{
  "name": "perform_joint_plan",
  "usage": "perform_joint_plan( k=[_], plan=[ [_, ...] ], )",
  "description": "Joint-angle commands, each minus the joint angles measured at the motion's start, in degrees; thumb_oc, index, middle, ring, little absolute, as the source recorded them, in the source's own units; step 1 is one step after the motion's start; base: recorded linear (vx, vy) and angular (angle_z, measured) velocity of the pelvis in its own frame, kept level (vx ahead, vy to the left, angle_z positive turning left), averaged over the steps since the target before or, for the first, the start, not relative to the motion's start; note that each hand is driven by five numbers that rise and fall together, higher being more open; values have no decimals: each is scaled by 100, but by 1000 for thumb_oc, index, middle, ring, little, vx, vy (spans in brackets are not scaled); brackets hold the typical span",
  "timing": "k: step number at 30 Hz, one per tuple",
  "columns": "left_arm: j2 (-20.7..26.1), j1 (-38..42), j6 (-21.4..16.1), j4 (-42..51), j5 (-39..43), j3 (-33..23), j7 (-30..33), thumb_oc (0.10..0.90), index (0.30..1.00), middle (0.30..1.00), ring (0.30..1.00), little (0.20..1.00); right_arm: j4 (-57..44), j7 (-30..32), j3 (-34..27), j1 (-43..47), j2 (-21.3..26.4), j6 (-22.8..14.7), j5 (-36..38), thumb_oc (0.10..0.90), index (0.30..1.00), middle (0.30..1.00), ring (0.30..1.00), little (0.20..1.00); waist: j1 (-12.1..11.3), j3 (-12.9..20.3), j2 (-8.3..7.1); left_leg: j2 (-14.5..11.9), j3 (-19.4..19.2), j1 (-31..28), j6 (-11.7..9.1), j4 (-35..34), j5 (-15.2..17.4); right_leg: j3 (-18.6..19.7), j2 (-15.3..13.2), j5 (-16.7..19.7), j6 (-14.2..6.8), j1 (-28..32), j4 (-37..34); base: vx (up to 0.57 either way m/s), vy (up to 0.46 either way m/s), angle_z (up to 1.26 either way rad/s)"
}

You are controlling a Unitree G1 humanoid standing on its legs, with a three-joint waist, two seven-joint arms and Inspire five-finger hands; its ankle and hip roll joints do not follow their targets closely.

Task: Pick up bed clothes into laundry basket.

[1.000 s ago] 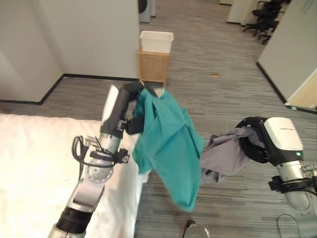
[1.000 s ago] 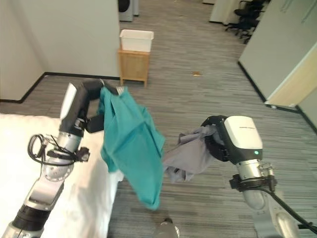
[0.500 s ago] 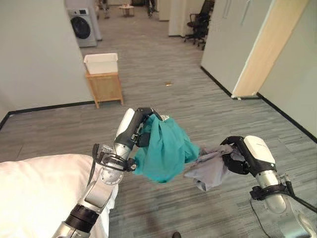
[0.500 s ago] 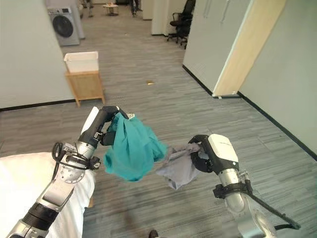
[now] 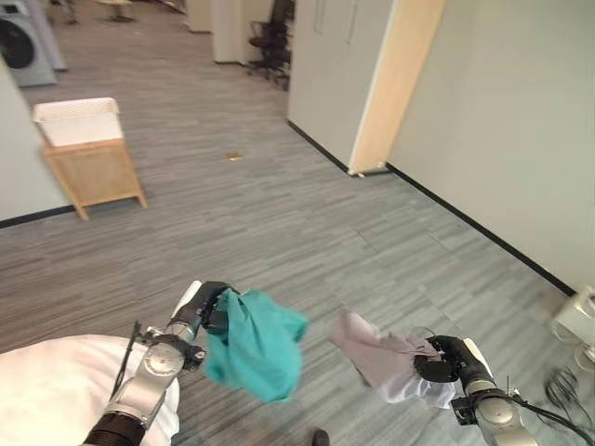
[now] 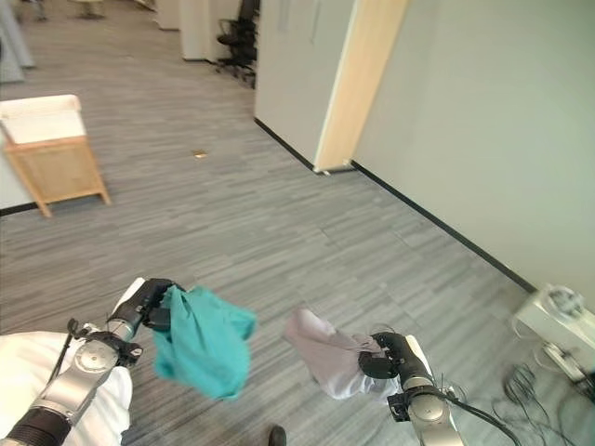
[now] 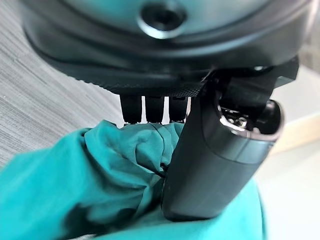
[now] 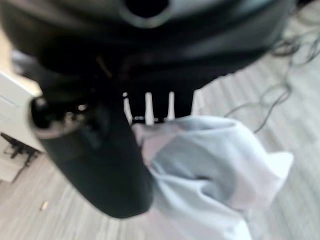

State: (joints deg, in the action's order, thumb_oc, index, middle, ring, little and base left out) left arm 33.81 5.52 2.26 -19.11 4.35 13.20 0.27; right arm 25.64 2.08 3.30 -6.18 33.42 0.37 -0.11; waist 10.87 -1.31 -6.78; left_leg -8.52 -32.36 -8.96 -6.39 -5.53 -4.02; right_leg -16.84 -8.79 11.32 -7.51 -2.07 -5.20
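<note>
- Bed clothes: two pieces are hanging in the air over the grey plank floor (image 5: 279,214), one in each hand. The teal garment (image 5: 256,344) is dangling from the left hand (image 5: 212,309); the pale grey garment (image 5: 381,358) is trailing from the right hand (image 5: 437,362).
- Left hand: in the left wrist view the fingers (image 7: 154,107) are curling into the teal cloth and the thumb (image 7: 220,155) is pressing against it, pinching a bunched fold.
- Right hand: in the right wrist view the fingers (image 8: 147,107) and thumb (image 8: 95,160) are closing round a gathered edge of the grey cloth, which is drooping past them.
- Bed (image 5: 46,390): its white corner is showing just beside the left arm; both garments are hanging off it, clear of the mattress.
- Laundry basket: a white bin (image 5: 79,121) is sitting on a wooden stand (image 5: 93,172) well apart from both hands, across the floor. I am taking this for the basket, though I cannot confirm it.
- Progress, as I judge it: pickup is looking done for these two pieces; carrying them over and dropping them in is remaining. Nothing is going into the bin yet.
- Writing: no readable brand, label or print is showing on the garments, bin or stand.
- Surroundings: a washing machine (image 5: 20,42) and office chair (image 5: 270,42) are standing far down the room.
</note>
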Motion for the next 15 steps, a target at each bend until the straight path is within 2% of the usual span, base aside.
perform_joint_plan(
  k=[1,3,6,8,10,11,12,15],
  plan=[
    [161,1467,-799,854,-65,-325,43,400,300,300,300,300,-980,183,-647,1327,824,-693,-103,400,300,300,300,300,-117,-236,382,113,131,-52,147,53,810,42,-595,7,-706,364,132,20,0,-15],
    [414,1709,-808,936,-258,-328,-1,400,300,300,300,300,-1167,102,-633,1485,1145,-755,-240,400,300,300,300,300,-165,-185,380,143,141,-99,165,53,821,-48,-632,-33,-716,428,192,22,-28,-3],
    [453,1782,-831,945,-385,-376,97,400,300,300,300,300,-1233,116,-645,1540,1250,-797,-321,400,300,300,300,300,-159,-218,398,134,185,-131,176,53,819,-4,-636,-181,-695,402,412,20,-38,-1],
    [565,1873,-833,957,-611,-508,325,400,300,300,300,300,-1448,135,-736,1664,1431,-848,-453,400,300,300,300,300,-146,-235,436,18,201,-171,134,53,789,86,-666,-326,-680,317,507,91,-246,2],
    [669,1816,-878,1073,-611,-726,455,400,300,300,300,300,-1574,168,-761,1745,1546,-874,-535,400,300,300,300,300,-192,-274,481,-211,175,-194,13,53,735,85,-836,-246,-688,118,302,76,-370,7],
    [676,1786,-916,1076,-493,-834,563,400,300,300,300,300,-1623,208,-797,1743,1606,-882,-605,400,300,300,300,300,-204,-310,462,-389,159,-240,-87,53,670,68,-1061,-149,-702,-77,198,101,-397,-2],
    [654,1757,-947,1042,-381,-893,613,400,300,300,300,300,-1704,216,-792,1738,1629,-881,-656,400,300,300,300,300,-231,-323,494,-491,204,-270,-178,53,677,102,-1123,-135,-708,-141,159,110,-419,-9],
    [689,1803,-1071,837,-98,-1068,844,400,300,300,300,300,-1917,306,-848,1712,1759,-905,-813,400,300,300,300,300,-308,-322,383,-750,192,-390,-430,53,475,62,-1183,-109,-725,-70,143,141,-433,-7]
  ],
)
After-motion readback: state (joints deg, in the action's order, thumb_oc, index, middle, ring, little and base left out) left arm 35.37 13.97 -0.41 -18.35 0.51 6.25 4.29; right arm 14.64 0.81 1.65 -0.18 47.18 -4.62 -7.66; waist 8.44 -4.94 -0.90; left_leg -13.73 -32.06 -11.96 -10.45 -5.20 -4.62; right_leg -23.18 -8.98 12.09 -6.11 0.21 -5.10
